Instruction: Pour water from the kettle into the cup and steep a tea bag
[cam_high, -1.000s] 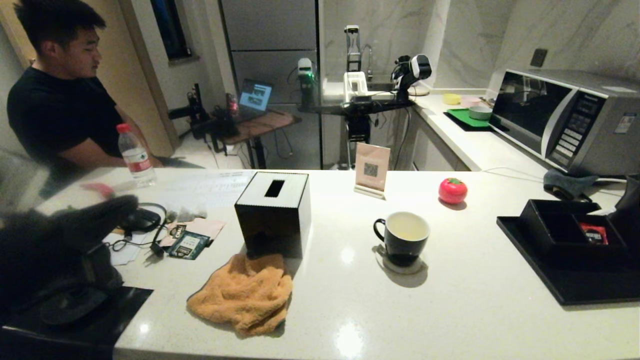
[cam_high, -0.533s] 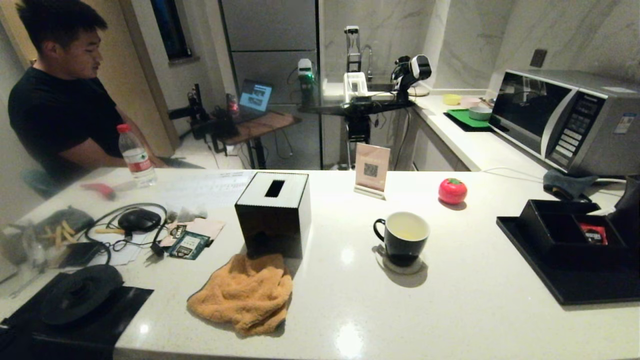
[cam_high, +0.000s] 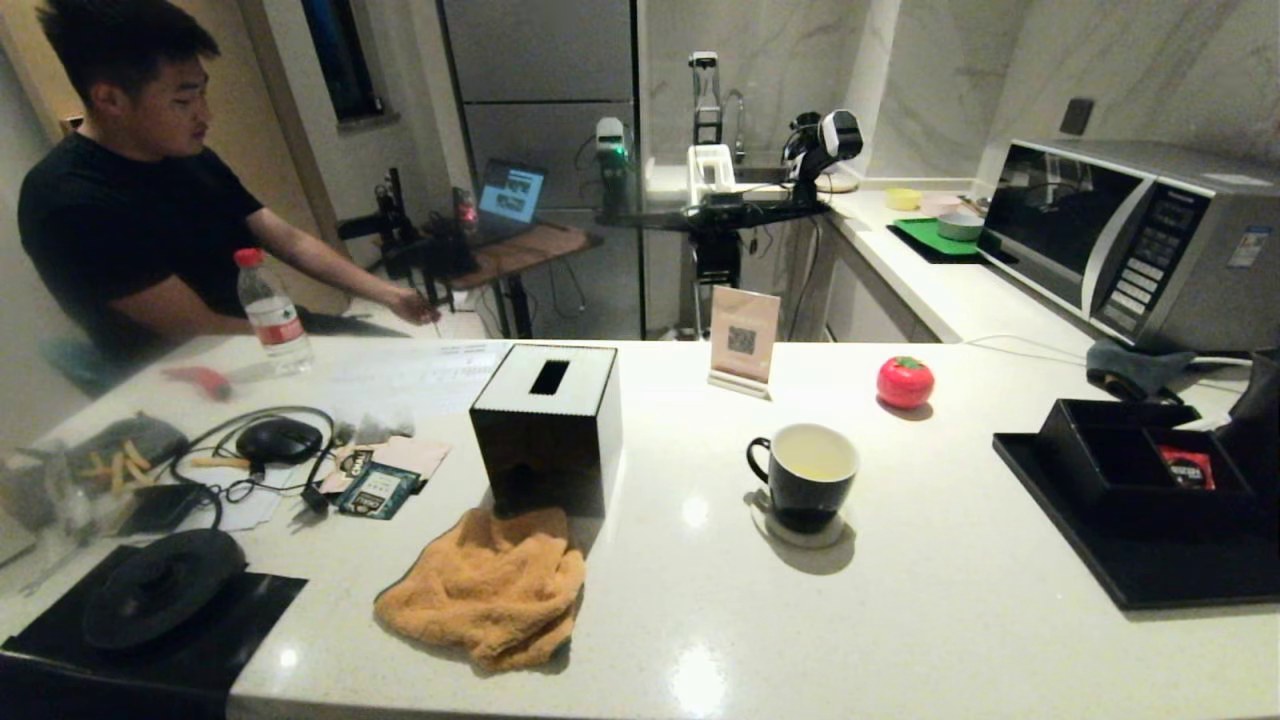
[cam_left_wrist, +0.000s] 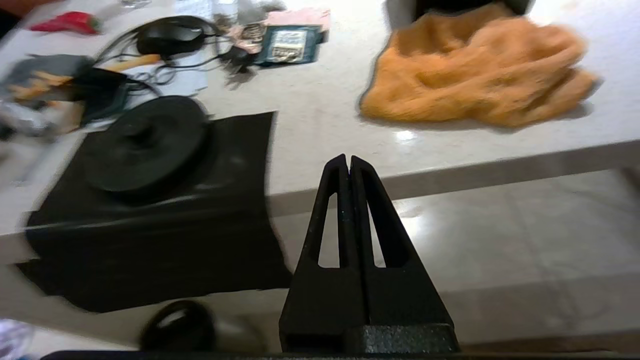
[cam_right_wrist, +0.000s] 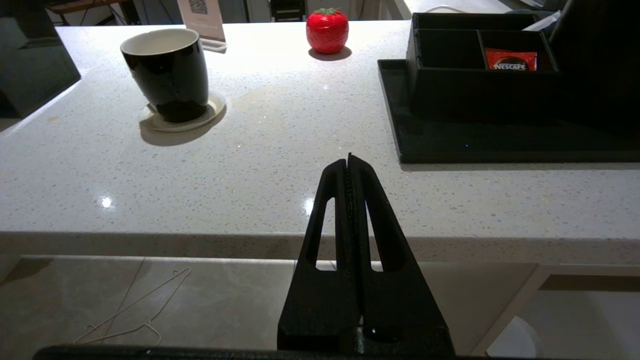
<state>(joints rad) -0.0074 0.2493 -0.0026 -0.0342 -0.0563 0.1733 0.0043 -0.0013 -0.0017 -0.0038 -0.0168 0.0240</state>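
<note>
The left gripper (cam_left_wrist: 348, 161) hangs just off the counter's edge with its jaws pressed together and nothing between them. Ahead of its tips, on the counter (cam_left_wrist: 320, 125), lies a black mat (cam_left_wrist: 235, 145) bearing a round black base (cam_left_wrist: 145, 142) (no kettle stands on it), and further ahead to one side an orange cloth (cam_left_wrist: 480, 75).

The right gripper (cam_right_wrist: 348, 160) also sits just off the counter edge, jaws closed flat on each other, empty. The cup (cam_right_wrist: 167, 72) stands upright on a pale coaster (cam_right_wrist: 212, 107) well ahead of these jaws and to their left; in the head view its white inside holds a little pale liquid (cam_high: 808, 468). Ahead and to the right is a black tray (cam_right_wrist: 400, 135) with a red sachet (cam_right_wrist: 510, 60) in one compartment of the box on it. A red tomato-shaped thing (cam_right_wrist: 327, 31) sits beyond.

A person (cam_high: 120, 220) sits at the counter's far left.
</note>
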